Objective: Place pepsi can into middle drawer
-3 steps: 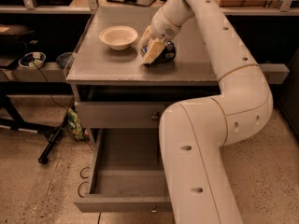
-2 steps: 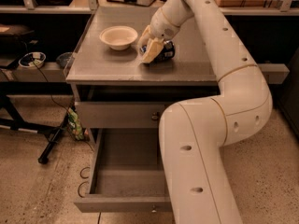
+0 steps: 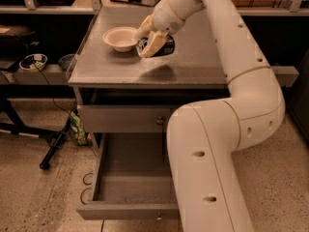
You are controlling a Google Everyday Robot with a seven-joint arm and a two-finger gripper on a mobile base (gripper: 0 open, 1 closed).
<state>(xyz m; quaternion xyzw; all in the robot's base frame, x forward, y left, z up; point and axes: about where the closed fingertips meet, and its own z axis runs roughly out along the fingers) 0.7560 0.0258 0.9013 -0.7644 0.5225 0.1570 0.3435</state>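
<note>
My gripper [image 3: 150, 41] is over the grey cabinet top [image 3: 193, 66], just right of the cream bowl. It is shut on the pepsi can [image 3: 163, 46], a dark-blue can showing between the cream fingers [image 3: 155, 42]. The can is held tilted, a little above the top, with its shadow on the surface below. The middle drawer [image 3: 133, 178] is pulled open low at the front. Its grey tray is empty, and its front with a small knob [image 3: 159, 217] faces me. My arm hides the drawer's right part.
A cream-white bowl [image 3: 120, 37] stands on the cabinet top, left of the can. The drawer front above [image 3: 120, 118] is shut. A black stand leg [image 3: 55, 146] and a green item [image 3: 77, 128] lie on the floor at left. A low shelf at left holds small dishes [image 3: 33, 61].
My gripper has moved left and slightly up with the pepsi can, nearer the bowl. The can is now off the cabinet top.
</note>
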